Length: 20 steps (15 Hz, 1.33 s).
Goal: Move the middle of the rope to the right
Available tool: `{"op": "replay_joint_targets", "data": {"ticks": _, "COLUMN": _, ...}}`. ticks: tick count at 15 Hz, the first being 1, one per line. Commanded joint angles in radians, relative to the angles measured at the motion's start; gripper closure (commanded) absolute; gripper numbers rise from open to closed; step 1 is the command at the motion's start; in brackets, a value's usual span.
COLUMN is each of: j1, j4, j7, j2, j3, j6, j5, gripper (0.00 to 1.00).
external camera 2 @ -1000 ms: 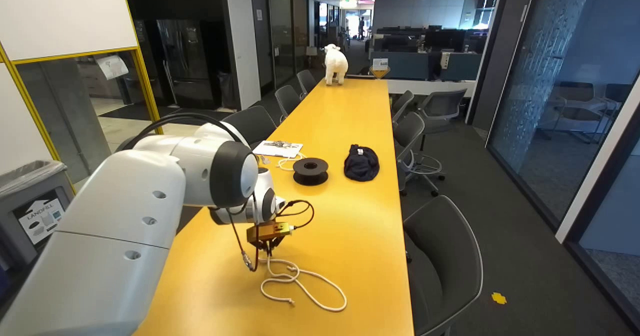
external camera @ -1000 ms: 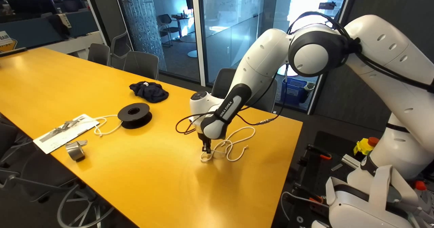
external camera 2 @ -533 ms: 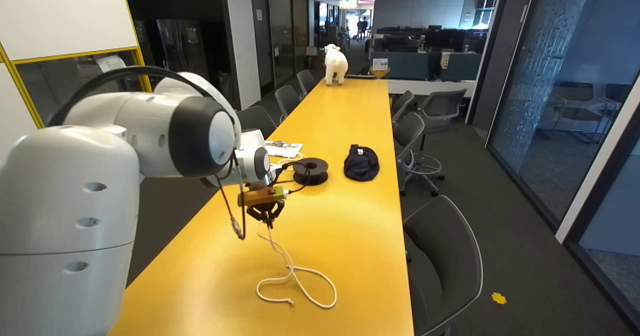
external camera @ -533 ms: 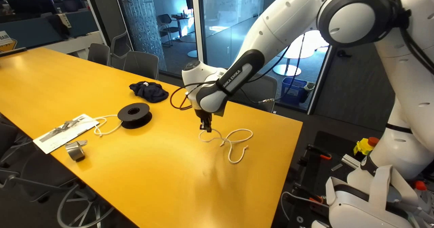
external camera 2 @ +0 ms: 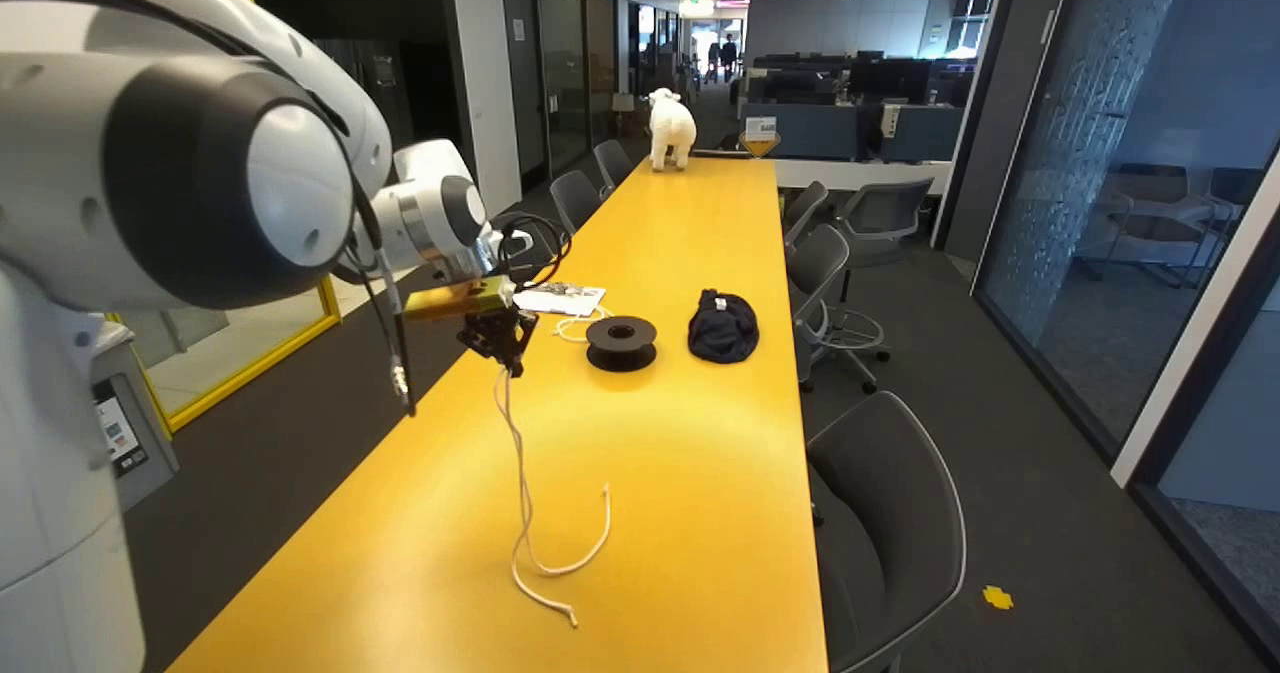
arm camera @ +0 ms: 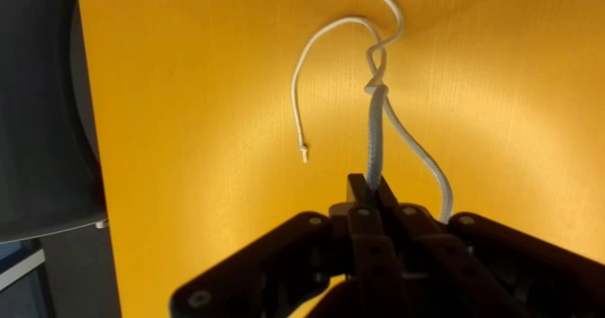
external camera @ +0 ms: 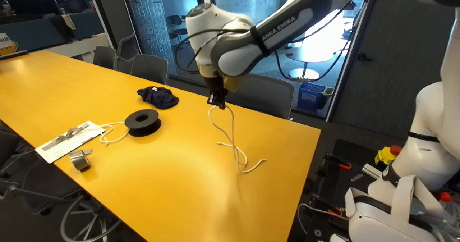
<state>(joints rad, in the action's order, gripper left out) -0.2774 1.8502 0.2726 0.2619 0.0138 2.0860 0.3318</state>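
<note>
The gripper (arm camera: 372,186) is closed, its jaws pinching the rope (arm camera: 375,133) between them. The hold falls partway between the rope's two ends; whether at the exact middle cannot be determined. Two strands descend: one leads straight out from the jaws, the second passes beside them in the wrist view. Lower down, the strands twist about each other.

Change noted: one second ago the gripper stood low, just over the table (external camera: 172,191), with most of the rope lying there in loose loops. It now hangs well above the surface, higher also than half a second ago, and the arm (external camera: 235,60) has risen with it. The loops are drawn out into long hanging lengths. The rope's lower portion rests on the table, both ends down and apart; one end, knotted, shows clearly in the wrist view.

Farther along, unmoved in both exterior views: a black spool (external camera: 142,120), a second pale cord (external camera: 116,141) reaching from it to a white card (external camera: 75,143), grey pieces (external camera: 67,135) on that card, and a dark cloth (external camera: 158,97). In an exterior view, a roll of grey tape (external camera: 79,160) stands near the card, likewise unmoved.
</note>
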Motion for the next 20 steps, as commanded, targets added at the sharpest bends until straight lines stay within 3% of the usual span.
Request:
{"op": "replay_joint_targets", "data": {"ticks": 1, "j1": -0.011, "j4": -0.005, "j7": 0.104, "j2": -0.157, "j3": 0.056, "j6": -0.150, "j5": 0.005, "gripper": 0.99}}
{"op": "replay_joint_targets", "data": {"ticks": 6, "j1": -0.018, "j4": -0.111, "j7": 0.188, "j2": -0.184, "j3": 0.164, "j6": -0.300, "j5": 0.011, "gripper": 0.99}}
{"op": "replay_joint_targets", "data": {"ticks": 10, "j1": -0.043, "j4": -0.179, "j7": 0.254, "j2": -0.153, "j3": 0.225, "j6": -0.350, "j5": 0.021, "gripper": 0.99}}
{"op": "replay_joint_targets", "data": {"ticks": 20, "j1": -0.088, "j4": -0.234, "j7": 0.280, "j2": -0.145, "j3": 0.258, "j6": -0.352, "j5": 0.000, "gripper": 0.99}}
